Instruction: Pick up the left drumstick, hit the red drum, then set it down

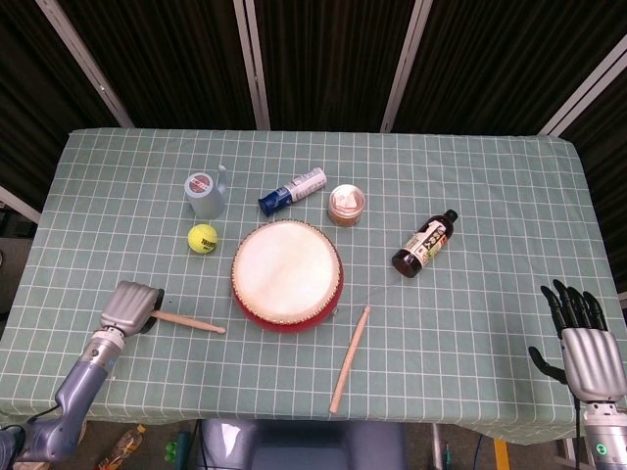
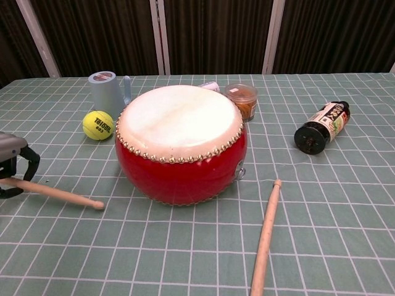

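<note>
From the head view, the left hand (image 1: 129,307) sits near the tabletop's front left corner, its grey back up, closed over the butt end of the left drumstick (image 1: 188,321). That stick is plain pale wood, thin, with a small rounded tip pointing toward the red drum (image 1: 287,275); its tip lies just short of the drum's wall. The drum stands near the middle of the green checked tablecloth (image 1: 490,196), with a round cream skin on top and a red shell. A second drumstick (image 1: 350,359) lies angled by the front edge, right of the drum. The right hand (image 1: 585,345) hangs off the front right corner, palm down, fingers spread wide and holding nothing.

From the chest view, the left hand (image 2: 13,163) shows only at the left border, dark fingers (image 2: 29,166) curled around the left drumstick (image 2: 58,194), whose shaft slants down so the tip touches the cloth. The red drum (image 2: 180,145) shows brass studs ringing its skin. A yellow tennis ball (image 2: 98,124) lies behind, left of the drum.
</note>
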Controlling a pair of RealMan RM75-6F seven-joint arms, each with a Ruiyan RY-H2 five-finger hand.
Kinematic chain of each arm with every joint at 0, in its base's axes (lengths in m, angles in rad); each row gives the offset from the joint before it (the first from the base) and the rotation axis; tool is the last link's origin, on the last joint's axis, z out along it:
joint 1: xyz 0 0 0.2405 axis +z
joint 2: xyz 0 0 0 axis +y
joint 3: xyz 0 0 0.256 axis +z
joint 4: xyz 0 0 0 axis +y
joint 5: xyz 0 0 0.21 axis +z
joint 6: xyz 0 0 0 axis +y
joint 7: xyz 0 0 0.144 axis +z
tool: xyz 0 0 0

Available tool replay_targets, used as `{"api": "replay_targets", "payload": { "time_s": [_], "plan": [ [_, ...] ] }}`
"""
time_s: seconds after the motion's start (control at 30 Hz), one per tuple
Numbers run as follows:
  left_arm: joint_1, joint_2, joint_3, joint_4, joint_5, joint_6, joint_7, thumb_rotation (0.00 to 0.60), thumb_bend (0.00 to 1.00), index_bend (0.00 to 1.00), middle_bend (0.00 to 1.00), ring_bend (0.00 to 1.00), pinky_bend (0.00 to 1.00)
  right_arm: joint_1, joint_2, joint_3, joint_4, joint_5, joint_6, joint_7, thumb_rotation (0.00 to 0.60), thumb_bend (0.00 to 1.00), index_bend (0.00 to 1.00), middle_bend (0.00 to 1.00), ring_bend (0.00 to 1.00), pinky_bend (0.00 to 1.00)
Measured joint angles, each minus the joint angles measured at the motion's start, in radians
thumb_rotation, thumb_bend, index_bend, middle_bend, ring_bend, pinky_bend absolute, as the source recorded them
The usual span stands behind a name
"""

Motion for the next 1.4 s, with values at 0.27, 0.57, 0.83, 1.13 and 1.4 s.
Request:
{"api": "replay_targets", "payload": {
  "time_s": [0.27,0.57,0.83,1.13,1.4],
  "plan": [
    [0.017,0.134,-0.06,-0.207,0.053,0.099,-0.109,0.6,0.51,0.74,1.0,1.0,0.89,-0.001,-0.002,-0.002,-0.002,-0.002,0.001,-0.007,0.6,0.3,0.0,0.0,0.0,0.0],
    [0.02,0.244,-0.146,-0.4,0.11,0.202,-0.182,0.6,0.51,0.75,1.0,1.0,0.89,0.002,-0.003,-0.001,-0.005,-0.002,-0.002,-0.011,0.6,0.3,0.0,0.0,0.0,0.0],
    [-0.075,0.151,-0.249,-0.39,-0.013,0.23,-0.067,0.6,0.51,0.74,1.0,1.0,0.9,0.004,-0.003,-0.001,-0.005,-0.004,-0.005,-0.006,0.6,0.3,0.0,0.0,0.0,0.0],
    [-0.255,-0.056,-0.319,-0.238,-0.175,0.234,0.143,0.6,0.51,0.75,1.0,1.0,0.9,0.002,0.004,-0.002,-0.007,-0.003,-0.005,0.021,0.6,0.3,0.0,0.0,0.0,0.0],
    [-0.335,-0.139,-0.23,-0.152,-0.369,0.173,0.394,0.6,0.51,0.75,1.0,1.0,0.9,-0.001,0.014,-0.003,-0.011,-0.003,-0.005,0.046,0.6,0.3,0.0,0.0,0.0,0.0]
  ]
}}
